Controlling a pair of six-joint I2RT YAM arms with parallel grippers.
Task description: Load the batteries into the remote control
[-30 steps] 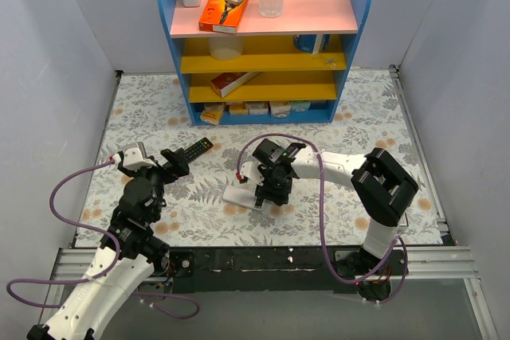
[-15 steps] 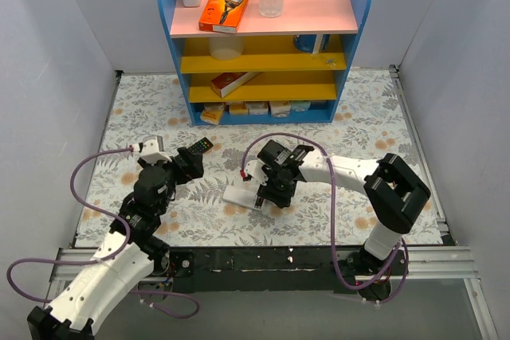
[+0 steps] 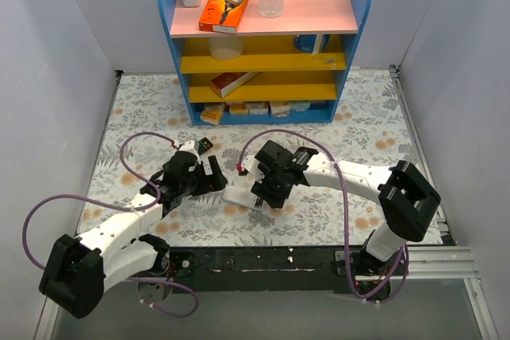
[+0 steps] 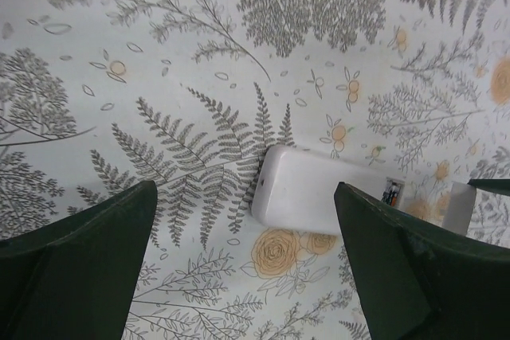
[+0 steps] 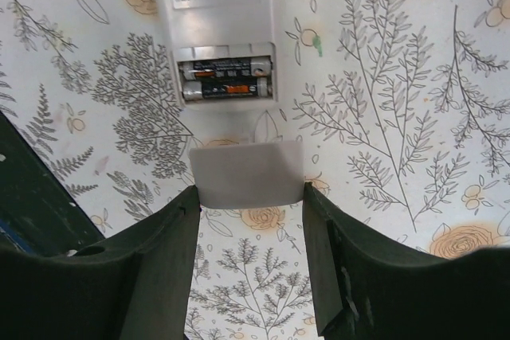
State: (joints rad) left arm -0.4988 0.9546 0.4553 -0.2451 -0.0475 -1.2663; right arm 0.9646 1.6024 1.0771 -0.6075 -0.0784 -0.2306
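My left end effector (image 4: 243, 193) stands wide open, holding nothing, above the surface (image 3: 358, 125) near the plain end of the remote (image 4: 319, 197). The remote lies back-up on the surface in front of both arms, its compartment uncovered at the end toward my right arm. Two batteries (image 5: 225, 77) sit side by side in it. My right end effector (image 5: 249, 197) grips the cover (image 5: 247, 173) between its fingers, just beside the compartment.
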